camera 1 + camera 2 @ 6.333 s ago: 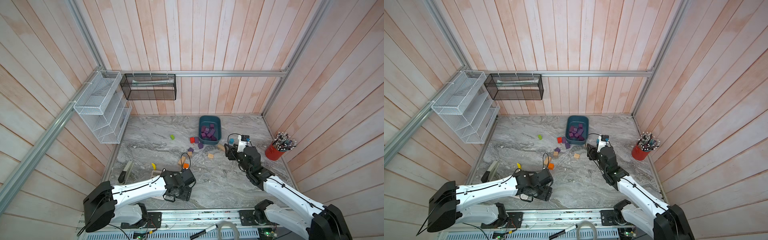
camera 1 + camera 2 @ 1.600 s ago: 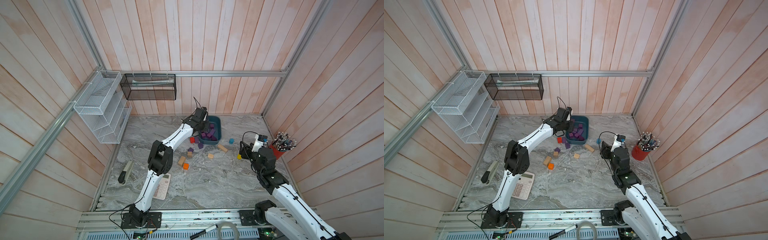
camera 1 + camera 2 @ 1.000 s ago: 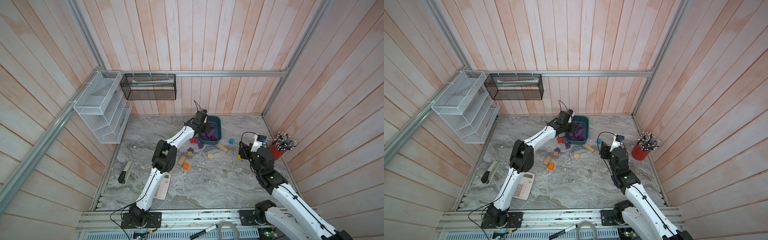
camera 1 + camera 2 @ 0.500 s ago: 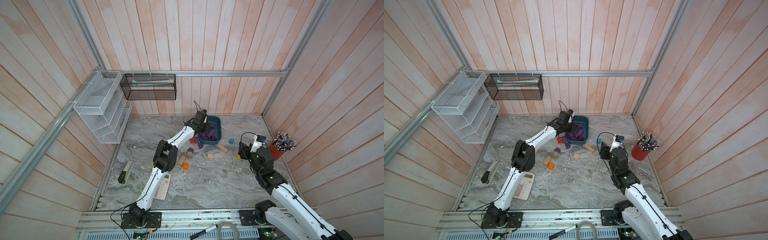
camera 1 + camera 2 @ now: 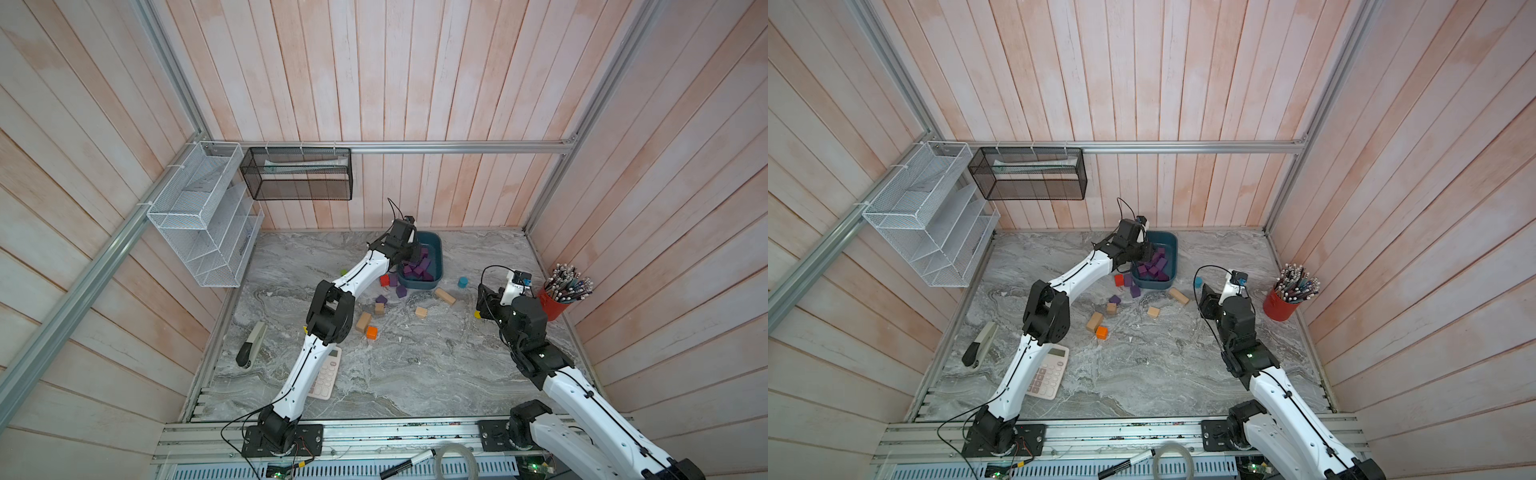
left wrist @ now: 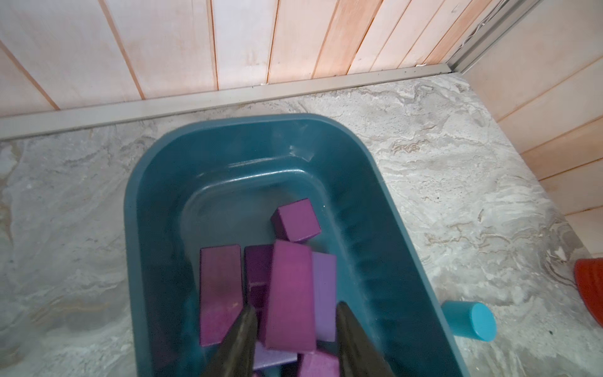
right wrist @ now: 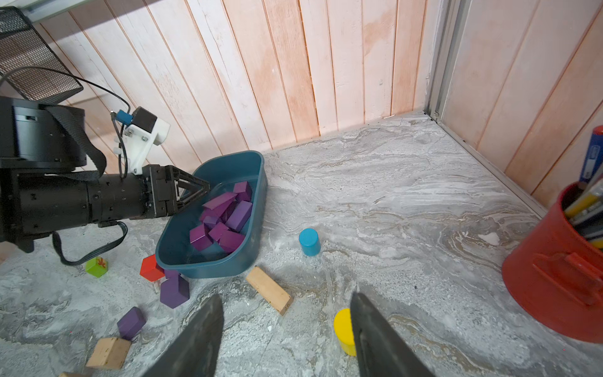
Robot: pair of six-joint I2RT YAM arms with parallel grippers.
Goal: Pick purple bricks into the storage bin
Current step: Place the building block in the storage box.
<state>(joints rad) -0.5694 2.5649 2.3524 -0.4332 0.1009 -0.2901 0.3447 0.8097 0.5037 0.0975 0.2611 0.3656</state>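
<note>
purple bar (image 6: 290,297) between parted jaws, lengthwise along bin (image 6: 153,202).

brightness: the scene is evenly and brightly lit in all views; no dim corners are seen.
light source: soft, diffuse light is cast from above; no lamp is in view.
shadows: only faint, short shadows are thrown under the storage bin (image 7: 208,258) and the blocks on the marble table (image 7: 391,202).
glare: a pale sheen is seen on the storage bin's inner wall (image 6: 293,153).
blur: a purple bar (image 6: 288,293) between the left gripper (image 6: 295,321) fingers is smeared by motion; the fingers are out of focus.
distortion: wall planks are bent outward at the edges in both top views.
sharpness: distant planks are rendered crisply.
</note>
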